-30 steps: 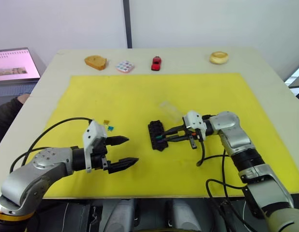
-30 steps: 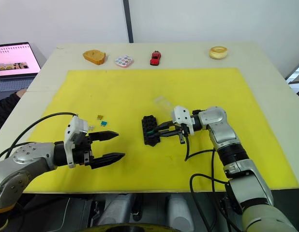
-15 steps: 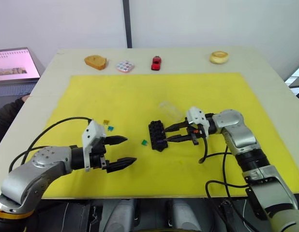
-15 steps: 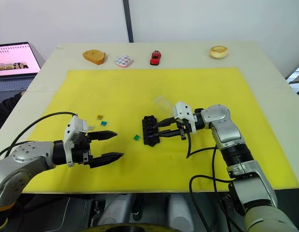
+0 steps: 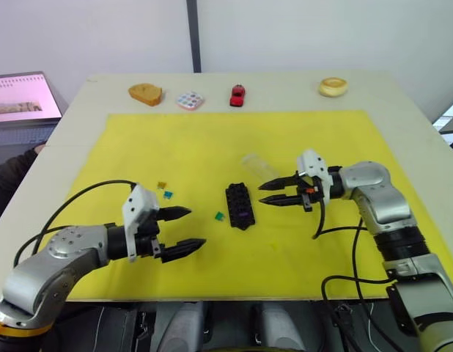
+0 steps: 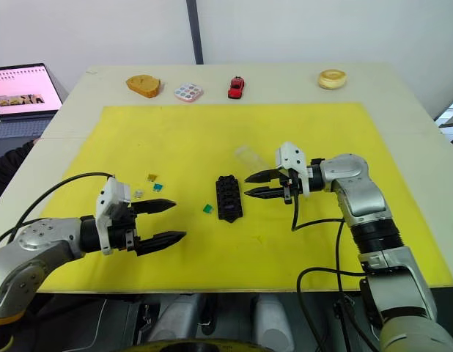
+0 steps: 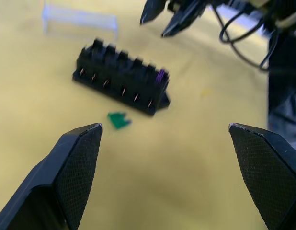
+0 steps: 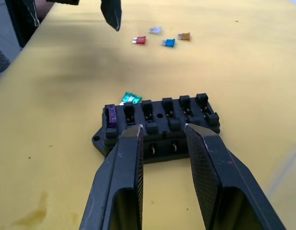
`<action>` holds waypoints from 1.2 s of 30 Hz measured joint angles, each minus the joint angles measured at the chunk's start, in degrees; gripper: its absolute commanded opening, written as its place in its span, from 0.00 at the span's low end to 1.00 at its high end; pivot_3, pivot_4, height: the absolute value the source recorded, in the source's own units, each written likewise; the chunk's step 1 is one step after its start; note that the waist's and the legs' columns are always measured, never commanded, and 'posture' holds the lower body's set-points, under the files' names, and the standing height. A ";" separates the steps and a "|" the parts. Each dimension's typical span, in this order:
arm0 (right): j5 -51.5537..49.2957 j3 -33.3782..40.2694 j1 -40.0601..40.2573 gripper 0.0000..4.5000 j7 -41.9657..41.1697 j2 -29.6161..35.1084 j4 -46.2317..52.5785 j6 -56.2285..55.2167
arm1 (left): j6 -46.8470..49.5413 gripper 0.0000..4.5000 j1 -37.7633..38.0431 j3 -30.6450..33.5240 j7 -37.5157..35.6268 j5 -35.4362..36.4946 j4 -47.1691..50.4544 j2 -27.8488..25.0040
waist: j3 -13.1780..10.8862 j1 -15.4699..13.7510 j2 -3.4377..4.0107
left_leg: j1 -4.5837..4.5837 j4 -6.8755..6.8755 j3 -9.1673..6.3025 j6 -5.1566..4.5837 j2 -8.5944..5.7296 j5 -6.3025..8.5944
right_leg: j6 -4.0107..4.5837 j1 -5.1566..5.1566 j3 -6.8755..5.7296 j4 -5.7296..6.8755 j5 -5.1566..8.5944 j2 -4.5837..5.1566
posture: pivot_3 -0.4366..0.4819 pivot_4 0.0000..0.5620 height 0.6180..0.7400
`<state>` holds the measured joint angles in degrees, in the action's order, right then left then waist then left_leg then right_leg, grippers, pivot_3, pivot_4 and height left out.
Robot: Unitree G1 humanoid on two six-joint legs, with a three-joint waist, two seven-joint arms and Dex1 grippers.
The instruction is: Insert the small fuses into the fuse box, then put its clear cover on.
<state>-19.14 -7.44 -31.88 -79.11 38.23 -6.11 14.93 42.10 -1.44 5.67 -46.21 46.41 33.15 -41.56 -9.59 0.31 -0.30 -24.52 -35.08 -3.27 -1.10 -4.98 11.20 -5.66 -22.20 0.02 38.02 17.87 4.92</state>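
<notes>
Fuse box sits mid-mat on the yellow mat, a purple fuse seated in one end slot. A teal fuse lies just beside it; four more fuses lie well apart. The clear cover rests nearby. The right gripper hovers close, narrowly parted and empty; the left gripper gapes wide, empty.

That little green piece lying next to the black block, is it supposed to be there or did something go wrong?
It looks stray. The green fuse lies loose on the yellow mat beside the fuse box, not in a slot, apart from the other loose fuses. A purple fuse sits seated. Both grippers are empty, jaws open.
</notes>
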 measured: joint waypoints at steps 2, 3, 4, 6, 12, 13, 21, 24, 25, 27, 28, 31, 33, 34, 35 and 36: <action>-0.90 0.12 2.37 0.33 1.11 1.33 3.96 4.54 | 0.19 0.99 -2.21 -1.66 0.25 -0.24 -1.95 1.35 | 0.00 -0.24 0.00 | -0.01 -0.02 0.00 -0.01 0.00 0.00 | 0.00 0.00 0.00 0.00 0.00 0.00 | 0.48 0.27 1.00; -1.54 0.19 3.56 0.33 1.84 2.14 6.38 7.07 | 0.21 0.99 -3.99 -3.34 0.23 -1.11 -3.98 2.16 | 0.00 -0.59 0.01 | -0.01 -0.04 0.01 -0.01 0.00 -0.01 | 0.00 0.01 0.00 0.00 0.00 0.00 | 0.48 0.27 1.00; -1.97 0.24 4.11 0.33 2.40 2.47 7.93 8.58 | 0.20 0.99 -5.06 -4.49 0.24 -1.80 -5.49 2.77 | -0.01 -0.65 0.00 | -0.01 -0.04 0.01 0.00 0.00 0.00 | 0.00 0.01 0.00 0.00 0.00 0.01 | 0.48 0.27 1.00; -3.27 1.03 5.43 0.33 4.30 3.41 11.97 12.43 | 0.27 0.99 -7.62 -7.01 0.21 -3.44 -9.76 4.20 | -0.01 -0.95 0.00 | -0.02 -0.05 0.02 -0.01 0.00 0.00 | 0.00 0.00 0.00 0.00 0.00 0.01 | 0.48 0.27 1.00; -7.46 5.41 9.69 0.33 11.43 4.04 21.90 20.76 | 1.56 0.99 -10.34 -10.06 -2.28 -5.86 -17.41 5.65 | -0.03 -1.14 -0.04 | -0.28 -0.08 0.00 -0.03 0.00 -0.01 | -0.01 -0.11 -0.02 -0.01 0.00 0.02 | 0.48 0.27 1.00; -8.04 5.97 10.28 0.33 12.65 4.05 23.24 21.62 | 2.12 0.99 -10.65 -10.49 -2.70 -5.80 -17.65 5.72 | -0.03 -1.11 -0.04 | -0.31 -0.09 0.00 -0.03 0.00 -0.01 | -0.01 -0.12 -0.01 -0.01 -0.01 0.02 | 0.48 0.27 1.00; -10.97 8.28 13.59 0.33 19.32 3.96 28.67 25.10 | 3.96 0.99 -15.27 -15.39 -6.48 -7.28 -19.76 7.43 | -0.03 -1.07 -0.04 | -0.36 -0.13 0.00 -0.05 -0.02 -0.02 | -0.01 -0.05 -0.02 -0.01 0.00 0.04 | 0.48 0.27 1.00; -10.44 8.16 13.86 0.33 20.66 4.13 28.71 24.68 | 6.22 0.99 -17.81 -17.24 -6.59 -8.76 -21.59 7.39 | -0.01 -1.06 -0.02 | -0.36 -0.14 0.00 -0.05 -0.02 -0.02 | -0.01 -0.04 -0.03 -0.01 -0.01 0.03 | 0.48 0.27 1.00; -9.68 7.88 13.96 0.33 21.05 4.43 28.71 23.86 | 6.85 0.99 -18.47 -17.54 -6.62 -8.85 -22.41 7.66 | 0.01 -1.10 0.00 | -0.35 -0.14 0.00 -0.06 -0.02 -0.03 | -0.01 -0.05 -0.03 -0.01 -0.01 0.03 | 0.48 0.27 1.00; -9.04 7.71 14.26 0.33 21.72 4.66 28.76 23.29 | 8.88 0.99 -19.44 -17.30 -6.29 -8.67 -24.04 8.82 | 0.01 -1.17 -0.01 | -0.35 -0.19 -0.04 -0.06 -0.03 -0.03 | -0.02 -0.07 -0.08 -0.01 -0.01 0.04 | 0.48 0.27 1.00; -9.06 7.73 14.59 0.33 22.15 4.65 28.91 23.28 | 10.36 0.99 -19.81 -16.75 -5.67 -8.36 -24.68 9.76 | 0.03 -1.22 0.00 | -0.35 -0.22 -0.05 -0.06 -0.03 -0.03 | -0.02 -0.06 -0.09 -0.01 -0.01 0.04 | 0.48 0.27 1.00; -9.23 7.75 15.52 0.33 23.06 4.63 29.57 23.41 | 14.29 0.99 -20.78 -15.30 -3.28 -7.92 -25.44 12.12 | 0.06 -1.40 0.01 | -0.30 -0.31 -0.10 -0.07 -0.04 -0.03 | -0.02 -0.02 -0.14 -0.01 -0.01 0.06 | 0.48 0.27 1.00; -9.31 7.76 15.88 0.33 23.46 4.63 30.07 23.43 | 16.48 0.99 -20.74 -13.69 -1.65 -7.00 -25.72 13.90 | 0.07 -1.50 0.02 | -0.26 -0.35 -0.10 -0.07 -0.05 -0.03 | -0.02 0.03 -0.15 -0.01 0.00 0.07 | 0.48 0.27 1.00; -9.32 7.76 15.89 0.33 23.62 4.63 30.12 23.42 | 17.48 0.99 -20.74 -13.01 -0.92 -6.77 -25.82 14.92 | 0.08 -1.62 0.02 | -0.26 -0.38 -0.11 -0.07 -0.05 -0.03 | -0.02 0.05 -0.15 -0.01 0.00 0.07 | 0.48 0.27 1.00; -9.31 7.76 15.89 0.33 23.77 4.63 30.13 23.42 | 18.37 0.99 -20.75 -12.37 0.13 -6.35 -26.12 16.14 | 0.08 -1.90 0.03 | -0.25 -0.40 -0.10 -0.07 -0.05 -0.03 | -0.02 0.05 -0.15 -0.01 0.00 0.07 | 0.48 0.27 1.00; -9.31 7.77 15.89 0.33 23.98 4.63 30.13 23.40 | 19.16 0.99 -20.75 -11.53 0.95 -6.06 -26.41 17.48 | 0.08 -2.23 0.03 | -0.25 -0.43 -0.10 -0.08 -0.05 -0.02 | -0.02 0.05 -0.15 -0.01 0.00 0.07 | 0.48 0.27 1.00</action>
<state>-28.45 0.33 -15.99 -55.13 42.86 24.02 38.33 61.26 -22.19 -5.86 -45.26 40.36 6.74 -24.08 -9.51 -1.92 -0.28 -24.77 -35.51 -3.37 -1.18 -5.04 11.18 -5.68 -22.16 -0.13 38.01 17.87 4.99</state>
